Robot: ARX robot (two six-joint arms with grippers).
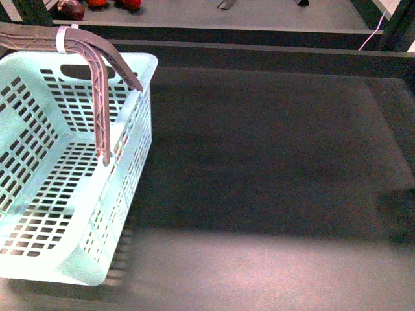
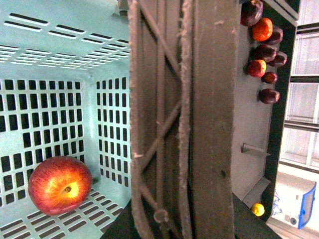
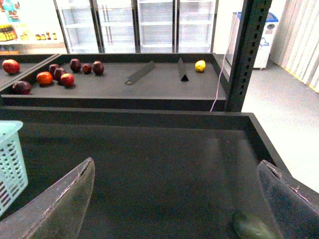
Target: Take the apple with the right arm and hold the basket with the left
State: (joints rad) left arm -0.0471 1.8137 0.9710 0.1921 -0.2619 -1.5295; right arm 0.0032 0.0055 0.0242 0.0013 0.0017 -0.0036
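The mint-blue basket (image 1: pixel 71 194) stands at the left of the dark shelf, its mauve-brown handles (image 1: pixel 97 84) swung up towards the upper left. In the left wrist view the handles (image 2: pixel 189 119) fill the middle, and my left gripper (image 2: pixel 185 214) is shut on them. The red apple (image 2: pixel 60 185) with a yellow patch lies inside, in a corner of the basket floor (image 2: pixel 45 99). It is hidden in the front view. My right gripper (image 3: pixel 172 209) is open and empty above the dark shelf, to the right of the basket's corner (image 3: pixel 10 159).
A raised back shelf holds maroon, red and orange fruits (image 3: pixel 60 74), a lemon (image 3: pixel 200 65) and metal dividers (image 3: pixel 140 72). A dark upright post (image 3: pixel 246 55) stands at the right. A small green thing (image 3: pixel 254 226) lies by my right gripper's finger. A raised rim (image 1: pixel 259 55) bounds the shelf.
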